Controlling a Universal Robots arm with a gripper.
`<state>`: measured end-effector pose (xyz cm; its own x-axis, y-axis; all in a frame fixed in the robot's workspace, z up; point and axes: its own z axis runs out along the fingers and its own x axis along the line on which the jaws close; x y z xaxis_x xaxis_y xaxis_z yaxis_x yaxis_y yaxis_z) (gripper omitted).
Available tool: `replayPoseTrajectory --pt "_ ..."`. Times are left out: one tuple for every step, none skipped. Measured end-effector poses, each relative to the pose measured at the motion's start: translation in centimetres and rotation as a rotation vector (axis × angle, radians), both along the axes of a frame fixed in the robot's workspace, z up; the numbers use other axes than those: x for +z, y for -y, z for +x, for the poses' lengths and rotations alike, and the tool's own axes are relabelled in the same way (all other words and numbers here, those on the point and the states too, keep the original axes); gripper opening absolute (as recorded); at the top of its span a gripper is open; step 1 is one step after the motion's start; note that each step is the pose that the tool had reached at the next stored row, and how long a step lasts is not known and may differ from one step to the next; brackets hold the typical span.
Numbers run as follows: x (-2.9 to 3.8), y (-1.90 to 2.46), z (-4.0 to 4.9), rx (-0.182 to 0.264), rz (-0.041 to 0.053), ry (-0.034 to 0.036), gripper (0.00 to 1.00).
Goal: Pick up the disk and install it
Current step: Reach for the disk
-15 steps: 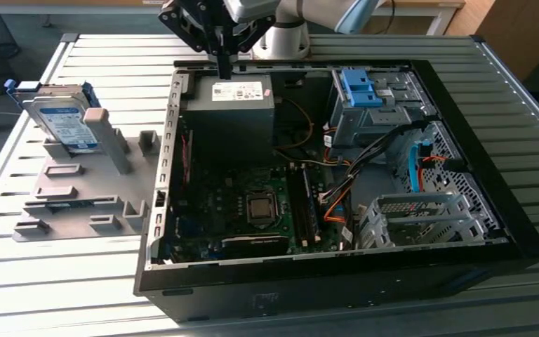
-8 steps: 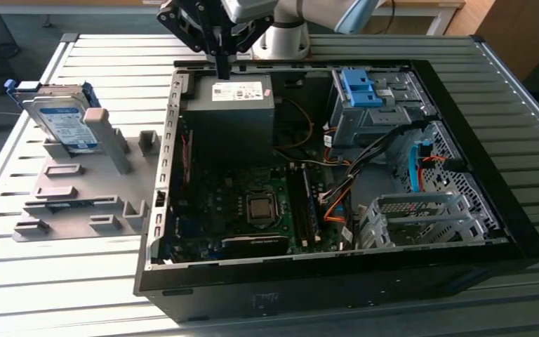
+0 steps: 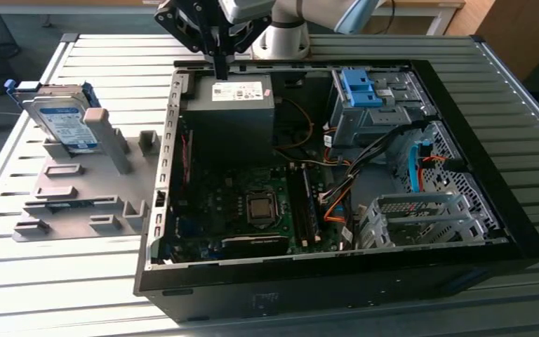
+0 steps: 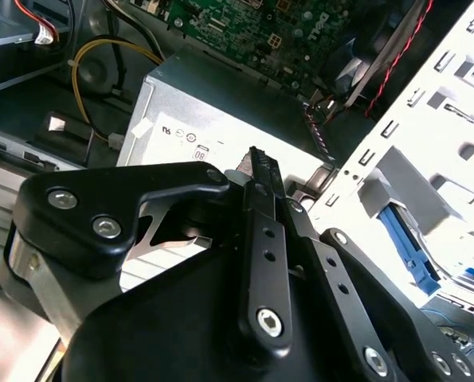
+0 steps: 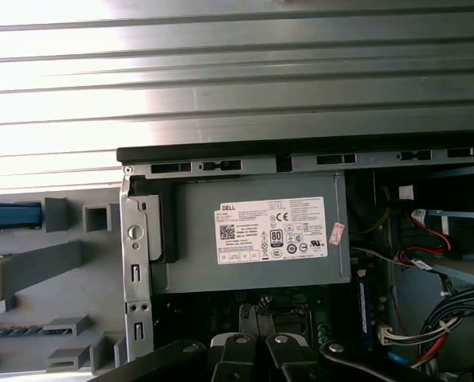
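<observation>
Hovering over power supply in computer case, gripper clenched, empty; disk standing in grey rack, well apart.

Shiny ribbed metal table, matt black claw.

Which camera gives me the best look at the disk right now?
The exterior view: at the exterior view's left the disk stands on edge in the grey holder, label showing. Each wrist view catches a blue strip by the holder that may be its rail; I cannot tell.
</observation>
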<state>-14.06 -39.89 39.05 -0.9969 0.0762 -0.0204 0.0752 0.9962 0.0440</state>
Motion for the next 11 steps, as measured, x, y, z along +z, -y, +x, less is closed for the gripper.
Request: replayPoseTrajectory --pt "0.0 0.0 -0.02 0.0 0.0 0.0 0.11" --pt "-0.01 0.0 -0.13 0.0 0.0001 0.0 0.11" --pt "0.0 0.0 -0.15 0.0 0.0 0.0 0.11" --pt "-0.01 0.0 -0.16 0.0 0.0001 0.0 0.11" --pt "0.0 0.0 -0.18 0.0 0.0 -0.0001 0.11" --pt "0.0 0.0 -0.21 0.0 0.0 0.0 0.11" --pt "0.0 0.0 -0.23 0.0 0.0 0.0 0.11" --pt "0.0 0.0 -0.25 0.0 0.0 0.0 0.11" --pt "0.0 0.0 -0.27 0.0 0.0 -0.0001 0.11" --pt "-0.01 0.0 -0.3 0.0 0.0 0.0 0.11" --pt "-0.01 0.0 -0.33 0.0 0.0 0.0 0.11"
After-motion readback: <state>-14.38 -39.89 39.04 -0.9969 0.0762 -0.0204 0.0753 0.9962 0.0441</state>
